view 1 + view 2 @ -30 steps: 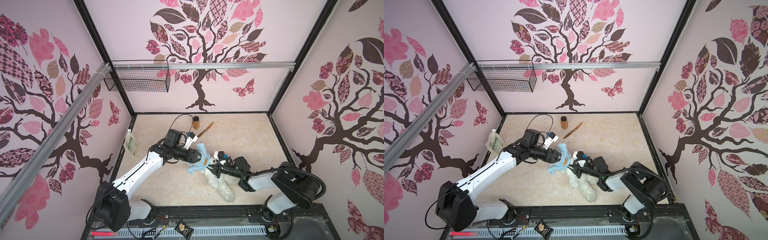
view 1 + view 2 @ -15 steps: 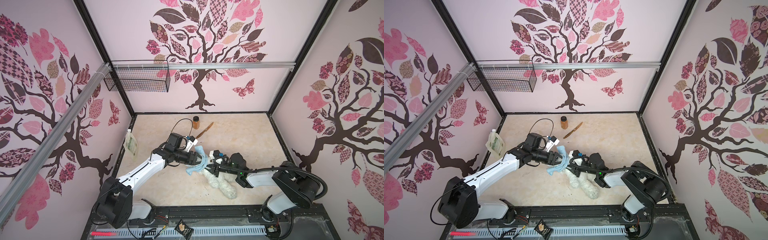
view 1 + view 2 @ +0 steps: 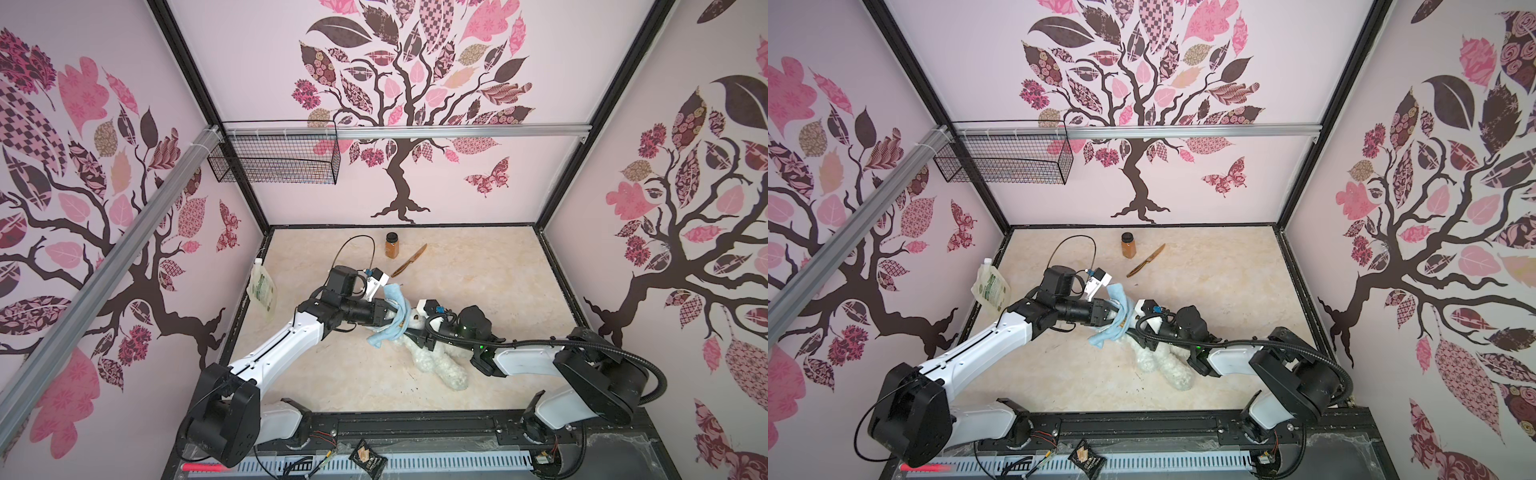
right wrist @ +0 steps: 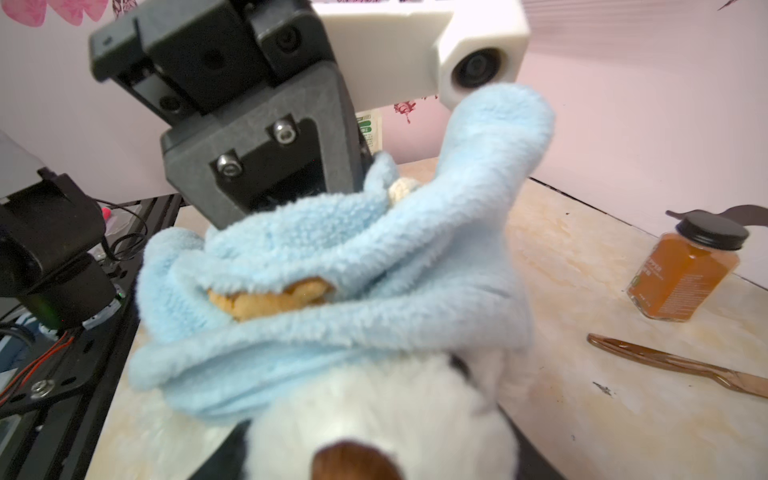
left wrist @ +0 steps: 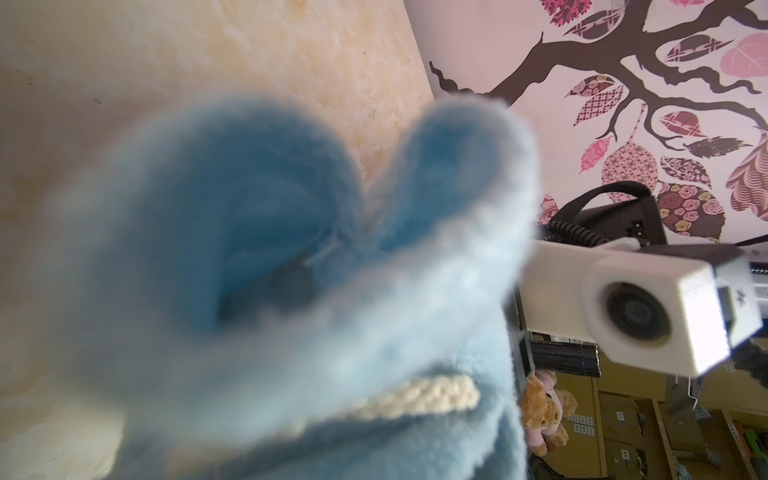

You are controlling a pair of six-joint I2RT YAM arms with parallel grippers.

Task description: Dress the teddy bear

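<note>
The white fluffy teddy bear (image 3: pixel 436 361) lies on the table near its front, head toward the arms. A light blue shirt (image 3: pixel 395 320) is bunched above its head. My left gripper (image 3: pixel 391 318) is shut on the shirt, which drapes over its tip; in the left wrist view the shirt (image 5: pixel 291 291) hides the fingers. My right gripper (image 4: pixel 372 440) is open, its dark fingers (image 4: pixel 220 453) standing on either side of the teddy bear's head (image 4: pixel 374 407). In the right wrist view the shirt (image 4: pixel 353 257) shows a tan print in its folds.
An amber jar (image 3: pixel 392 245) with a black lid and a wooden knife (image 3: pixel 409 260) lie at the back of the table. A white pouch (image 3: pixel 262 291) leans at the left edge. A wire basket (image 3: pixel 274 153) hangs on the back wall.
My left gripper has closed on the shirt. The right gripper's fingers have spread apart around the head.
</note>
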